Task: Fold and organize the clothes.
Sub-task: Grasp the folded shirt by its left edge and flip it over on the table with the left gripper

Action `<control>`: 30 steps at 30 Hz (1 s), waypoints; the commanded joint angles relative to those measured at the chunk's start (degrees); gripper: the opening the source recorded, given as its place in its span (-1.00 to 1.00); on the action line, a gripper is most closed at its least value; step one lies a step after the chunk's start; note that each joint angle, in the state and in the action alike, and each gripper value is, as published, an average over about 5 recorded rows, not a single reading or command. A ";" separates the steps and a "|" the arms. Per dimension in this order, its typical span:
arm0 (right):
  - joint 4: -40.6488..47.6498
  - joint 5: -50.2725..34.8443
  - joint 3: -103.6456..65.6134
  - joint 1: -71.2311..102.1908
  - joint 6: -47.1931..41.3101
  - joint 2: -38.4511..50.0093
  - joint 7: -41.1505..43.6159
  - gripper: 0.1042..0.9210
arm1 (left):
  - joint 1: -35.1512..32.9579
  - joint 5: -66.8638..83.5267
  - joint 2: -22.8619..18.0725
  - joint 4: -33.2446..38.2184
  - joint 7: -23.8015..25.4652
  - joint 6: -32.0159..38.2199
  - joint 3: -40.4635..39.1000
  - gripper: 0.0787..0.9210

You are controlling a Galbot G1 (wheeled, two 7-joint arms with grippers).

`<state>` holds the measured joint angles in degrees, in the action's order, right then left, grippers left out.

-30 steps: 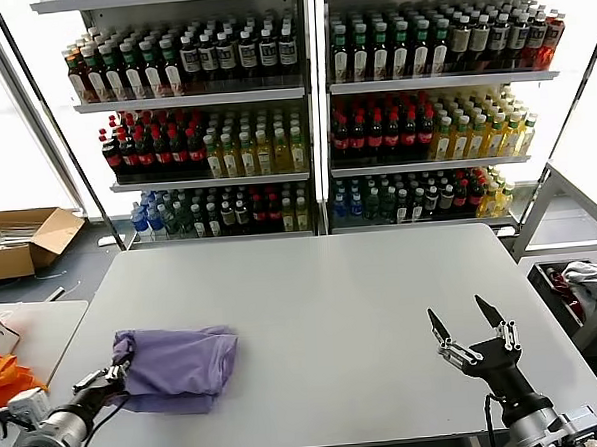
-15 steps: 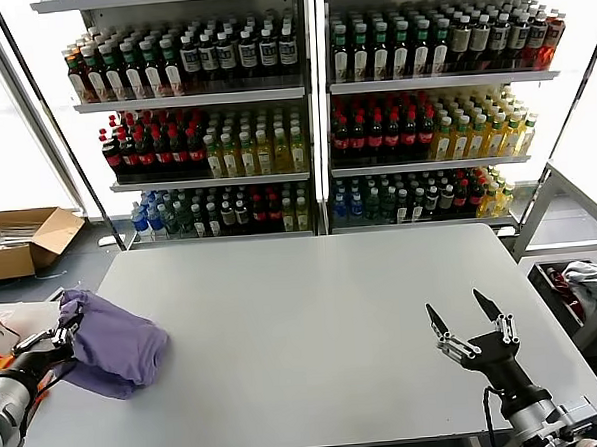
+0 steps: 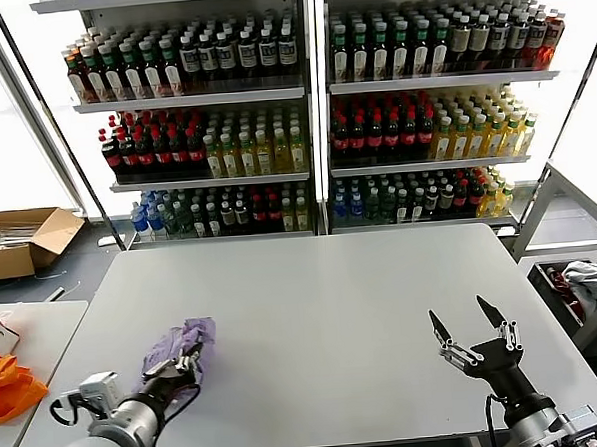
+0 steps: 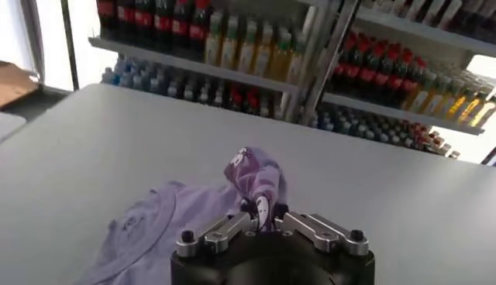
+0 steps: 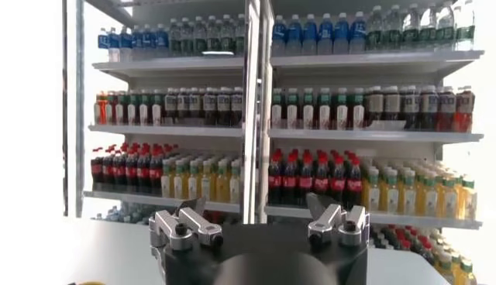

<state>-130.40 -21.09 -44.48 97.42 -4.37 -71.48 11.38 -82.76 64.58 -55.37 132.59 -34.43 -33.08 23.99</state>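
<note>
Lavender T-shirt [image 3: 180,346]: thin fabric, bunched and partly raised off the grey table [image 3: 323,312]; it sits near the table's front-left corner.
T-shirt detail, left wrist view: one pinched fold [image 4: 256,176] stands up with a dark purple-and-white print showing; the rest of the cloth hangs from the raised gripper, plain side showing, spreading away from the fold.
Left gripper [image 3: 178,368]: at the near edge of the T-shirt, close to the table's front-left corner. Fingers closed tight on the raised fold of fabric, as seen in the left wrist view [image 4: 262,220].
Right gripper [image 3: 471,327]: near the table's front-right corner, held above the surface. Fingers spread wide, nothing between them; well apart from the T-shirt. Right wrist view [image 5: 260,218] confirms the gap is clear.
Drink shelves [image 3: 313,113]: beyond the table's far edge, stocked with rows of bottles.
Orange fabric [image 3: 9,384]: on a separate side surface left of the table.
Cardboard box [image 3: 19,238]: on the floor, beyond the table's far-left corner.
</note>
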 commanded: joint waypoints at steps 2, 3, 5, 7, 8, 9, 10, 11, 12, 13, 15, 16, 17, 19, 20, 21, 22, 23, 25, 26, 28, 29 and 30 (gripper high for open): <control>-1.91 3.10 0.68 2.03 -1.17 -1.71 -0.40 0.76 | 21.91 6.16 -19.80 -16.64 -12.40 1.00 -27.40 -0.82; -2.19 3.26 0.74 2.23 -1.42 -1.76 -0.47 0.76 | 23.68 6.12 -20.93 -18.15 -12.45 1.35 -27.50 -0.82; -2.65 3.61 0.88 2.58 -2.02 -1.87 -0.58 0.76 | 26.56 6.05 -22.65 -20.26 -12.55 1.84 -27.46 -0.82; -2.93 4.08 1.23 3.01 -2.99 -1.91 -0.60 0.76 | 28.36 6.07 -23.70 -21.36 -12.55 2.17 -27.25 -0.82; -2.97 4.28 1.55 3.22 -3.57 -1.86 -0.60 0.76 | 29.00 6.09 -24.02 -21.71 -12.52 2.42 -27.10 -0.82; -2.90 4.43 2.00 3.37 -4.20 -1.71 -0.65 0.76 | 29.45 6.10 -24.23 -21.95 -12.42 2.77 -26.87 -0.82; -2.76 4.50 2.57 3.47 -4.92 -1.47 -0.84 0.76 | 29.75 6.07 -24.29 -22.04 -12.23 3.23 -26.54 -0.82; -2.47 4.43 3.25 3.43 -5.65 -1.12 -1.23 0.76 | 29.89 5.98 -24.20 -21.93 -12.03 3.65 -26.23 -0.82; -2.04 4.11 4.07 3.18 -6.40 -0.64 -1.88 0.76 | 29.84 5.75 -23.88 -21.53 -11.76 4.02 -25.93 -0.82; -1.41 3.51 5.05 2.62 -7.34 -0.03 -2.89 0.76 | 29.43 5.34 -23.28 -20.66 -11.24 4.33 -25.59 -0.81; 0.08 2.05 7.02 1.01 -9.13 1.19 -5.14 0.76 | 28.00 4.45 -21.69 -17.80 -9.94 4.60 -25.05 -0.73; 1.09 1.14 8.07 -0.17 -9.99 1.84 -6.29 0.76 | 26.82 4.08 -20.59 -15.78 -8.91 4.66 -24.68 -0.68; 2.06 0.31 9.08 -1.40 -10.75 2.41 -7.28 0.76 | 25.60 3.83 -19.52 -13.74 -7.80 4.71 -24.18 -0.61; 3.99 -1.38 11.18 -3.97 -12.03 3.28 -8.94 0.76 | 23.19 3.82 -17.42 -10.16 -5.38 4.70 -22.82 -0.46; 4.97 -2.26 12.29 -5.32 -12.62 3.60 -9.69 0.76 | 22.10 3.86 -16.40 -8.68 -4.03 4.71 -21.95 -0.40; 5.85 -2.97 13.54 -6.61 -13.11 3.76 -10.30 0.76 | 21.33 3.85 -15.52 -7.52 -2.83 4.74 -21.09 -0.32; 6.74 -3.59 14.87 -7.85 -13.59 3.88 -10.84 0.76 | 20.62 3.82 -14.70 -6.48 -1.67 4.77 -20.03 -0.26; 7.68 -4.03 16.30 -9.15 -14.02 3.90 -11.25 0.76 | 20.09 3.76 -13.85 -5.58 -0.62 4.83 -18.93 -0.20; 9.47 -4.34 19.34 -11.55 -14.74 3.71 -11.78 0.76 | 19.17 3.45 -12.16 -4.14 0.99 4.93 -16.60 -0.05; 10.37 -4.40 20.81 -12.73 -15.15 3.52 -12.06 0.76 | 18.71 3.24 -11.33 -3.66 1.60 4.98 -15.29 0.01; 12.29 -4.46 24.07 -15.62 -16.38 2.75 -13.31 0.76 | 17.69 2.71 -9.72 -2.97 2.88 5.07 -12.75 0.15; 13.16 -4.47 25.71 -17.12 -17.24 2.23 -14.29 0.76 | 17.09 2.39 -9.12 -2.70 3.35 5.10 -11.54 0.21; 14.20 -4.49 27.21 -18.64 -18.24 1.71 -15.43 0.76 | 16.45 2.08 -8.63 -2.43 3.81 5.14 -10.35 0.30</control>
<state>-124.73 -22.86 -31.04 90.92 -16.33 -69.29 2.43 -62.26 68.09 -70.22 123.49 -37.98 -28.59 4.99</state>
